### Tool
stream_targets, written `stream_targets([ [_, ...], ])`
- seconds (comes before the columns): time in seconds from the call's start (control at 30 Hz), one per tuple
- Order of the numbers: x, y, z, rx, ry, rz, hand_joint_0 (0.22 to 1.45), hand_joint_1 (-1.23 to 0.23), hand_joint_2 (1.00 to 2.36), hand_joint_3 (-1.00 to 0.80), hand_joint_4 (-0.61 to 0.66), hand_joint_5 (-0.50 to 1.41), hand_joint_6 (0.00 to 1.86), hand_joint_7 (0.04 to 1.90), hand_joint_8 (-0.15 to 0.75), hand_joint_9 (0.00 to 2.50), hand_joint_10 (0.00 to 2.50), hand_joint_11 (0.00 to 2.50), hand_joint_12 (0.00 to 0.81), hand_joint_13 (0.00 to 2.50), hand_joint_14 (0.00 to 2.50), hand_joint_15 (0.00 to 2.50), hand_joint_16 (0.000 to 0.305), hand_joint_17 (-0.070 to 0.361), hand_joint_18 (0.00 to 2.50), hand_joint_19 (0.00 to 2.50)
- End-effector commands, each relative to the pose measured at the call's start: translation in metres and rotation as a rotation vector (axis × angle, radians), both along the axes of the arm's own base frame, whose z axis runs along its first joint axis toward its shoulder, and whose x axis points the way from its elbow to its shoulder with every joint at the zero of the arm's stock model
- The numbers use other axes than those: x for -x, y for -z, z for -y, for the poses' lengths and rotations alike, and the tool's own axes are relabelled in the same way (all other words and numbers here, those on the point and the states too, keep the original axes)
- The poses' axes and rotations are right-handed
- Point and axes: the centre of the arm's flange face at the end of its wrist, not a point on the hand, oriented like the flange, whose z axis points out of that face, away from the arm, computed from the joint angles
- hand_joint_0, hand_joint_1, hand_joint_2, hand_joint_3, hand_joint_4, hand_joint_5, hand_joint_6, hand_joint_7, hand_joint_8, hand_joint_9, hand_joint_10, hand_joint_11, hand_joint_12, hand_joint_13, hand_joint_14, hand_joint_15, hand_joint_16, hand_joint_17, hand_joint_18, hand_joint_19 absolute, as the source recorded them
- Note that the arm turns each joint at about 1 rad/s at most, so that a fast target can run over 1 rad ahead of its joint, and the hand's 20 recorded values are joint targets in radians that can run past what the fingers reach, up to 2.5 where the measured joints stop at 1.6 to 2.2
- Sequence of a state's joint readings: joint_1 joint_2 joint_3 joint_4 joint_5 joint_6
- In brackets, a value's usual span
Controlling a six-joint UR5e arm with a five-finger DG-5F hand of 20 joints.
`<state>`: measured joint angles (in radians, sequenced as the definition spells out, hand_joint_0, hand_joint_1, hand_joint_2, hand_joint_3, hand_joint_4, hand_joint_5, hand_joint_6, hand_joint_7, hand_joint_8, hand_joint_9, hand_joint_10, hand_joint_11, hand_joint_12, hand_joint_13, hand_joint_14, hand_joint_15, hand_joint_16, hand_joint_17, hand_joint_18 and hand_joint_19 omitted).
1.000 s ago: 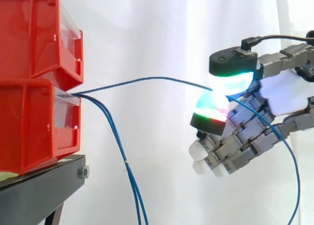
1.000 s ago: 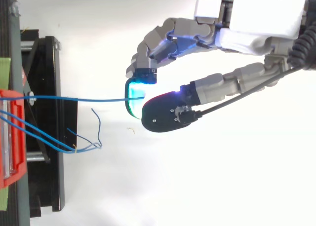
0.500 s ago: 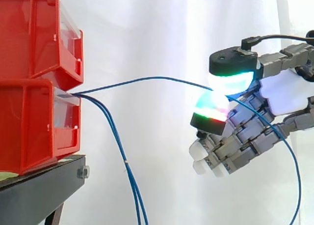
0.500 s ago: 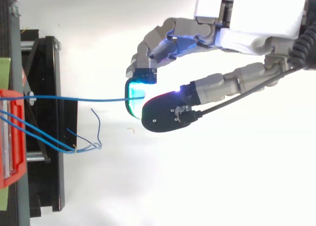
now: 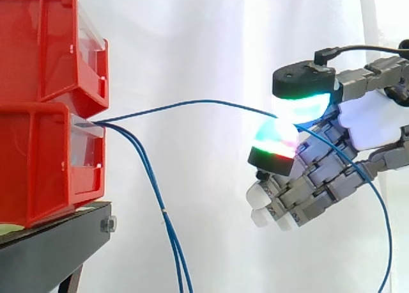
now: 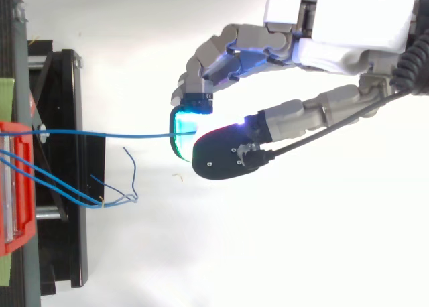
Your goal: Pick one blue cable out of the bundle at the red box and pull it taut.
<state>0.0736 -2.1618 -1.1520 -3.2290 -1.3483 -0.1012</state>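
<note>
One blue cable [image 5: 192, 102] is pinched between two glowing fingertips [image 5: 300, 104] of the hand [image 5: 374, 123], one pad above it and one below. The hand's other fingers are curled beneath and hold nothing. From the pinch the cable runs left to the front of the lower red bin [image 5: 38, 158]. In the side view it rises in a shallow arch on the way, so it is not fully straight. In the top view it reads as a nearly straight line [image 6: 107, 134] from the bin to the pads. Behind the pinch, the same cable trails past the palm and drops in a long curve toward the lower right.

The rest of the bundle [image 5: 165, 213] leaves the same bin front and hangs down, well apart from the hand. The lower bin sits on a black stand [image 5: 51, 248] with an upper red bin [image 5: 38, 43] stacked on it. A white curtain [image 5: 204, 37] hangs behind.
</note>
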Motion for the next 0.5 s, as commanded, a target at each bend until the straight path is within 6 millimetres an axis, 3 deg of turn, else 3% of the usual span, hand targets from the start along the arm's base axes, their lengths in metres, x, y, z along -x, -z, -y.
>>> stream_targets([
  [0.0,0.0004,0.0004,0.0000,0.000,0.000,-0.001,0.65,-0.81,1.02,-0.01,0.06,-0.17,0.91,1.05,0.307,0.48,0.00,0.20,0.364,0.33,0.00,0.12,0.062,0.140,0.21,0.02],
  [0.47,-0.0002,0.0008,0.0000,0.000,0.000,-0.001,0.65,-0.81,1.02,0.00,0.05,-0.17,0.91,1.05,0.307,0.48,0.01,0.19,0.363,0.33,0.00,0.12,0.062,0.140,0.20,0.03],
])
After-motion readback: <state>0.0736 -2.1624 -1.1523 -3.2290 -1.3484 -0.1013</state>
